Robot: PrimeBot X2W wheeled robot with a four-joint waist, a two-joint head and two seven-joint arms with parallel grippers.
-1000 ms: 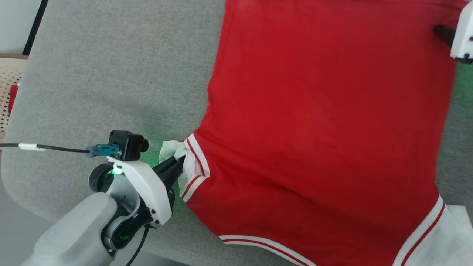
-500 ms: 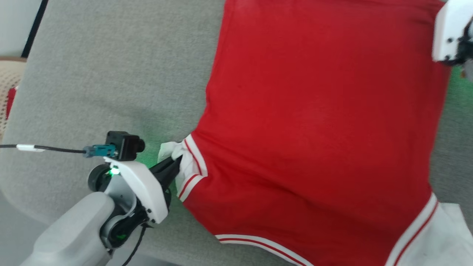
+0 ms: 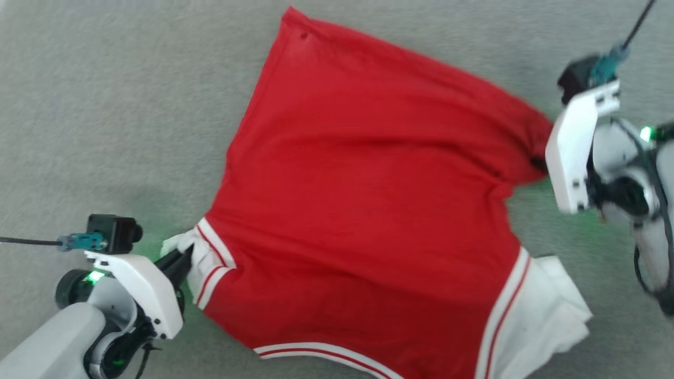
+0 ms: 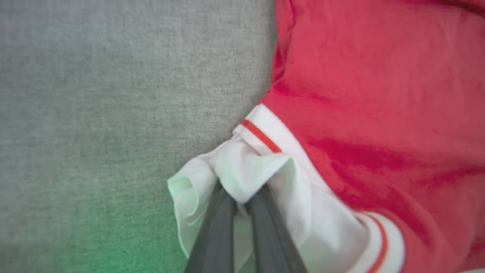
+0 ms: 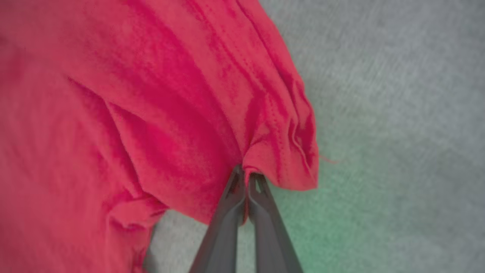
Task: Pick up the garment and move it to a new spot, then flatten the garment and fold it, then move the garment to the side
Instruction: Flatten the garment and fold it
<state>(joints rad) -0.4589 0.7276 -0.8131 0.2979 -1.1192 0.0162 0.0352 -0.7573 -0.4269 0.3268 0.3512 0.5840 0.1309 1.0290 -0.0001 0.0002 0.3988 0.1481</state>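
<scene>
Between the two sets of jaws lies the garment [image 3: 358,210], spread red side up on the grey bench [image 3: 105,105] and pulled slightly taut from one grip to the other.

The left jaws are clenched on the bunched white sleeve [image 4: 246,170]. In the left wrist view the cloth wraps over the tips of the dark fingers [image 4: 216,235], and the red body runs off ahead and to the right of them. The right jaws are clenched on a red hem corner [image 5: 280,159], with the fabric gathered into a pucker right at their tips and the rest of the shirt spreading to their left.

The two grips sit on opposite corners, so the line joining them crosses the body on a diagonal. The shirt's long axis, from striped neckline [image 3: 316,350] to hem, lies skewed to that line. The other sleeve [image 3: 547,310] lies loose just beside and behind the right jaws. The far hem corner [image 3: 289,13] lies well ahead of the left jaws, held by neither.

The right arm is doing the moving, sweeping its hem corner across, while the left stays nearly still, holding the sleeve. On a diagonal hold the two free corners would likely droop and fold under.
</scene>
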